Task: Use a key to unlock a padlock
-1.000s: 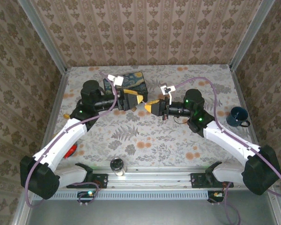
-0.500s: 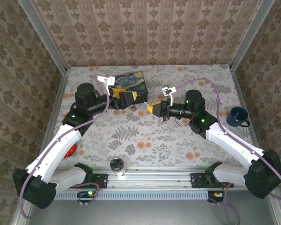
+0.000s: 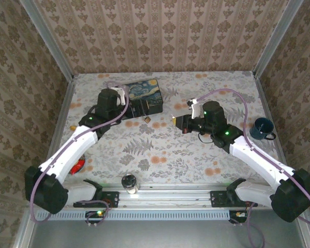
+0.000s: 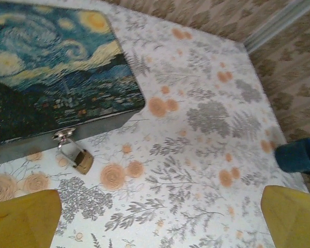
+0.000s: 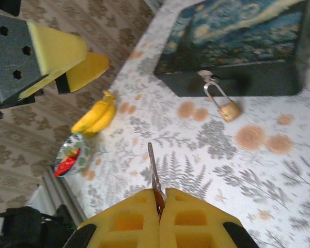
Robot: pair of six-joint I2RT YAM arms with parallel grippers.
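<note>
A flower-patterned table (image 3: 160,150) carries a starry-night tin box (image 3: 142,95) at upper centre, with the padlock (image 3: 148,118) resting just below it. A blue cup (image 3: 261,127) stands far right, and a banana (image 5: 95,116) and a bowl (image 5: 70,155) lie at the left edge.

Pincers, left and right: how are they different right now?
The left pincer is wide open and empty; the right pincer is shut tight, pinching the key. The left pincer sits close to the starry box, while the right pincer is farther back from it. Both have yellow fingers, and both face the padlock hooked onto the box.
</note>
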